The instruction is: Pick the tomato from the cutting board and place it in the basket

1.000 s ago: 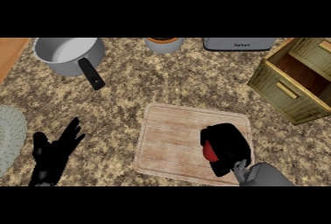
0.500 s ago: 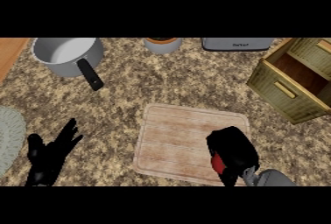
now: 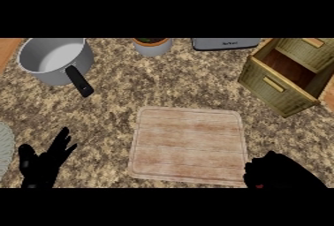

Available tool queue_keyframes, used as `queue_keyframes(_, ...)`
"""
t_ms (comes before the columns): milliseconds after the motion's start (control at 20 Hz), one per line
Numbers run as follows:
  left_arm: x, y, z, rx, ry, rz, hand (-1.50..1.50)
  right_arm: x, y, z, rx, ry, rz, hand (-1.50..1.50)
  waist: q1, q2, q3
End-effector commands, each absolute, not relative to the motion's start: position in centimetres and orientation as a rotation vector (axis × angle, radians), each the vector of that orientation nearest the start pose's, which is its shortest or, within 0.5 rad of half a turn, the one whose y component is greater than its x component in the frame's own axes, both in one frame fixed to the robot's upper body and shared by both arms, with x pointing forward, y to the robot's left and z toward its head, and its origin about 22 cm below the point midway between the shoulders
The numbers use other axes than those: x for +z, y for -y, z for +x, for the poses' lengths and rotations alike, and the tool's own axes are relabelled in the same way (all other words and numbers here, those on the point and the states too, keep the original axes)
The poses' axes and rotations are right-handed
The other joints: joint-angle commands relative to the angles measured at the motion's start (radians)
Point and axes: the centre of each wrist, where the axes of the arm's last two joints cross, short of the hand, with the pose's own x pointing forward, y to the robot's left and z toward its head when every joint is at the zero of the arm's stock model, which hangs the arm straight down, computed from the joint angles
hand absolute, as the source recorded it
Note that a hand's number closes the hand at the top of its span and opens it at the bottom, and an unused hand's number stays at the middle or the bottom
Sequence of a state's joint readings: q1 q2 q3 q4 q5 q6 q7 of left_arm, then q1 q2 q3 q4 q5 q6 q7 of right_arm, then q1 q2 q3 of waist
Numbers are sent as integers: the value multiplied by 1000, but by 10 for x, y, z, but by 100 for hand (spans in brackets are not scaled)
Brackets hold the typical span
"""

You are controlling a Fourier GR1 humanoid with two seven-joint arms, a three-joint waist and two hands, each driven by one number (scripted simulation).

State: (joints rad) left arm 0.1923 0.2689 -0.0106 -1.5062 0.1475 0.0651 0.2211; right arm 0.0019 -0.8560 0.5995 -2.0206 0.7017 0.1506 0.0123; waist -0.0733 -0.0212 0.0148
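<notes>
- The tomato [image 3: 260, 186] shows only as a small red sliver just off the cutting board's lower right corner. The rest is hidden inside the right hand.
- The right hand [image 3: 282, 173] is a dark, bunched shape at that same corner. Its fingers are curled together around the tomato, probably so the round fruit cannot roll out while carried.
- The cutting board [image 3: 187, 145], a pale wooden square, lies flat with its top bare. The pick looks done, and the carry is what remains.
- The basket [image 3: 271, 84], woven, olive-coloured and open at the top, sits well beyond the board's upper right corner, turned at an angle. The right hand is well apart from it.
- The left hand [image 3: 40, 164] rests to the left of the board, fingers straight and spread upward, holding nothing.
- Farther out, above and left of the board, stands a grey pot [image 3: 46, 57] with a black handle. A plant pot [image 3: 151, 46] and a toaster [image 3: 225, 43] sit beyond the board's top edge.
</notes>
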Motion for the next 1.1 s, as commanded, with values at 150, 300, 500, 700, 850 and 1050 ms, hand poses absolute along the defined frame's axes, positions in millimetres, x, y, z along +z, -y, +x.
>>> queue_keyframes(150, -45, -316, 169, 64, 1004, 203, 0, 125, 242, 160, 1158, 1840, -88, 150, -29, 15, -10)
queue_keyframes(300, -47, -314, 166, 54, 994, 191, 0, 160, 258, 159, 1060, 1934, -87, 150, -22, 15, -14)
queue_keyframes(500, -45, -308, 172, 49, 1008, 184, 0, 194, 287, 165, 922, 1946, -134, 150, -13, 18, -15)
queue_keyframes(700, -33, -317, 184, 35, 1018, 199, 0, 236, 327, 181, 812, 1926, -249, 150, 13, 19, -16)
queue_keyframes(850, -44, -302, 178, 11, 1022, 179, 0, 273, 360, 191, 710, 1957, -299, 150, 30, 19, -17)
queue_keyframes(1050, -38, -296, 190, -12, 1040, 140, 0, 331, 404, 201, 651, 1936, -336, 150, 63, 23, -17)
